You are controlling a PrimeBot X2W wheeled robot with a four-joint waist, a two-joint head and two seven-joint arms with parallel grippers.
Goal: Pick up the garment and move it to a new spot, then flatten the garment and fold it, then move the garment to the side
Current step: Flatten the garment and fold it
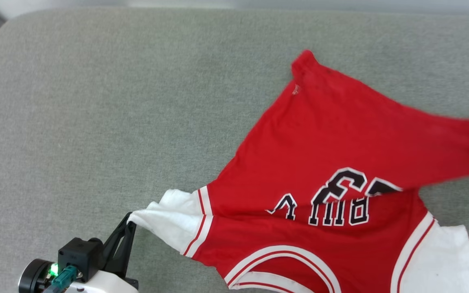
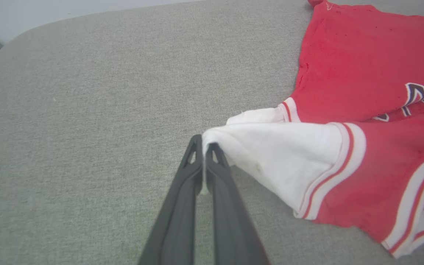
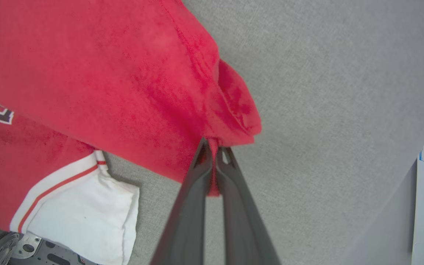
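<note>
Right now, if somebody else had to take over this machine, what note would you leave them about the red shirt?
Left gripper: shut on the white sleeve of the garment, at its tip.
Right gripper: shut on a red corner of the same garment.
Garment: rumpled on the grey cushion, with a fold crossing its lettering.
Done: both grips taken.
Left: spread it flat, fold it, move it aside.

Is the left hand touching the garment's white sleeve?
Touching: the left wrist view shows the left hand pinching the garment by its white sleeve tip.
</note>
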